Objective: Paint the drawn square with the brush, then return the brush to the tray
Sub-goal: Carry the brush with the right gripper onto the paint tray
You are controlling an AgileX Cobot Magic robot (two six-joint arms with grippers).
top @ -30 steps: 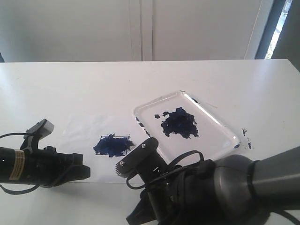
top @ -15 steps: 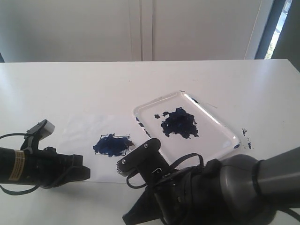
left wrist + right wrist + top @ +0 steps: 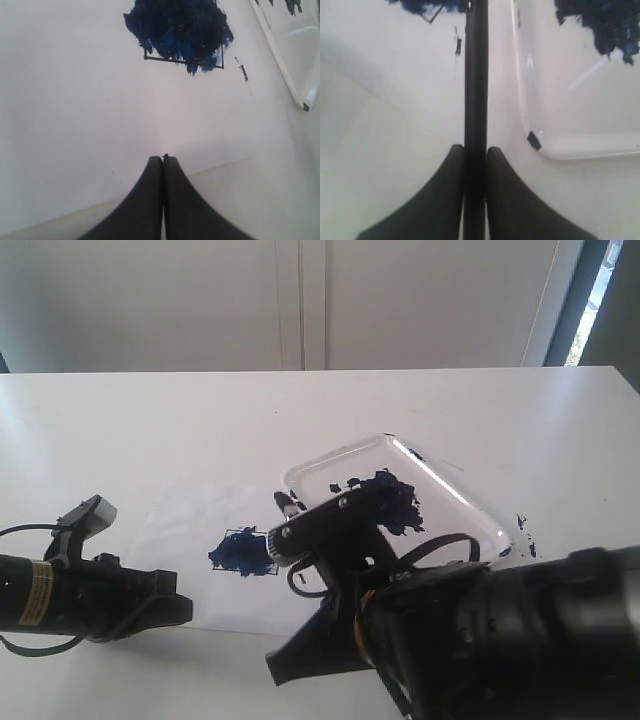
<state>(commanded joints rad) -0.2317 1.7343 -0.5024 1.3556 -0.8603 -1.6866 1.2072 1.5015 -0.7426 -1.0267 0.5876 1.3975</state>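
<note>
The brush (image 3: 476,75) runs as a long black handle out from between the fingers of my right gripper (image 3: 475,150), which is shut on it. In the exterior view its ferrule and tip (image 3: 285,506) show by the near-left corner of the tray (image 3: 455,502), between the tray and the drawn square (image 3: 240,552). The square is smeared dark blue, with paint spilling over its outline (image 3: 182,30). The tray's white rim (image 3: 520,100) lies beside the handle, and its blue blotch (image 3: 385,502) is partly hidden by my right arm. My left gripper (image 3: 163,159) is shut and empty over the paper, short of the square.
The white paper sheet (image 3: 185,512) lies flat left of the tray. Small blue paint spots (image 3: 526,533) mark the table to the right of the tray. A blue streak (image 3: 243,73) sits on the paper between square and tray. White wall panels stand behind the table.
My right arm has lifted and swung toward the tray, carrying the brush. The brush tip now shows by the tray's corner, and the arm covers part of the square. The left arm stayed still.
</note>
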